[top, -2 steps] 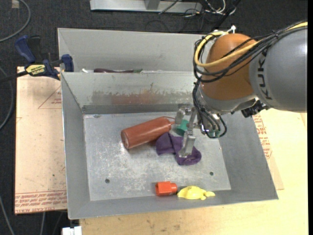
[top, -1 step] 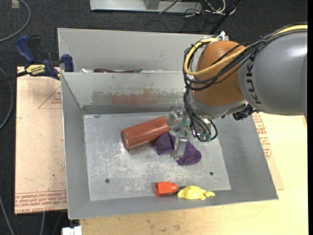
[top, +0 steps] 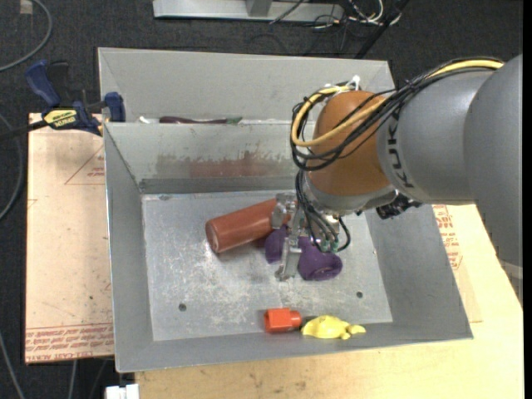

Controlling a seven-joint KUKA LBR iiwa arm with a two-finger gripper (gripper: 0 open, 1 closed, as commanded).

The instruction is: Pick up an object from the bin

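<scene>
Gripper (top: 287, 269) stands low in the middle of the grey bin (top: 166, 306), the arm coming in from three o'clock with its orange wrist cover (top: 349, 152) and looped yellow and black cables above it. Its metal tip comes down against a crumpled purple thing (top: 319, 264) that lies just off the bin's centre toward four o'clock; a smaller purple part shows at nine o'clock of the tip and the larger lump at three o'clock of it. Whether the fingers are open, closed or gripping the purple thing cannot be told, since the wrist and the thing itself hide them. A reddish-brown cylinder (top: 241, 227) lies on its side at ten o'clock of the gripper, its right end just beside the gripper's body. Well apart from these, near the bin's front wall at six o'clock, an orange block (top: 282, 319) and a yellow lumpy thing (top: 331, 328) lie side by side, touching or nearly so.
</scene>
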